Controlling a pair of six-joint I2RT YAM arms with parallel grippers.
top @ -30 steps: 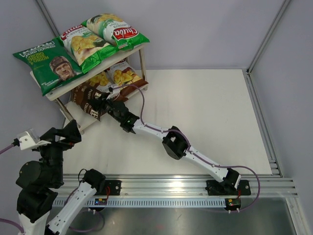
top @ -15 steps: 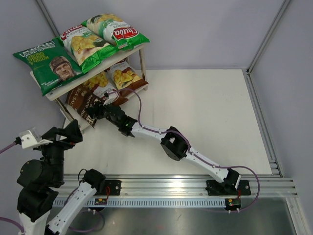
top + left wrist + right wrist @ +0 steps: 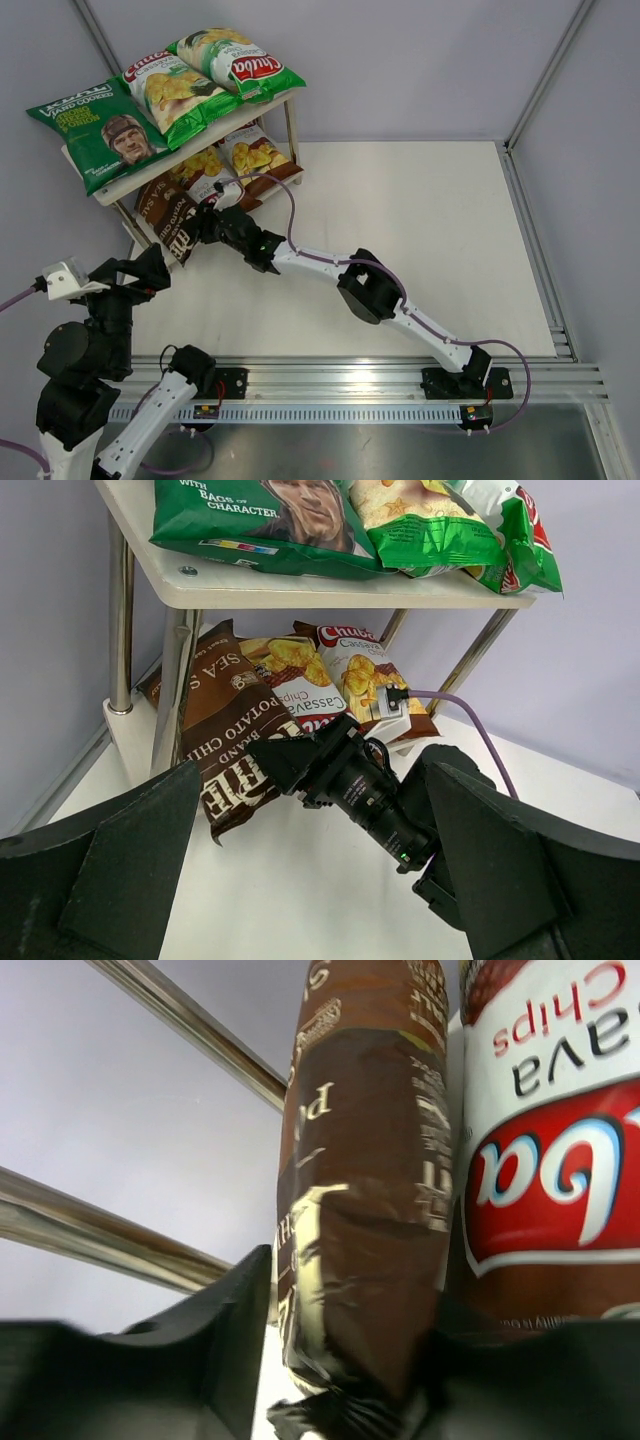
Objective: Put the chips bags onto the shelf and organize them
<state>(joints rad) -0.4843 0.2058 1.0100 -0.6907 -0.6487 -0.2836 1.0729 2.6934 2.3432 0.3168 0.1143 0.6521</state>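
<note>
The arms are built of white links joined by black joints. A purple cable [image 3: 291, 215] is run along the right arm [image 3: 425, 335], and a second cable [image 3: 18, 298] is led from the left arm [image 3: 90, 355]. A white camera block [image 3: 62, 280] is mounted at the left wrist, another block [image 3: 392, 702] at the right. The left fingers [image 3: 120, 870] are black and wedge-shaped. A green light [image 3: 403, 857] is lit on the right wrist.

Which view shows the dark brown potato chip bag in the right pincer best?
Left wrist: it shows most of the printed face of the glossy dark brown bag, with the right pincer closing on it. Top external shows the bag small, partly under the cream upper board. Right wrist shows only its edge, close up.
</note>
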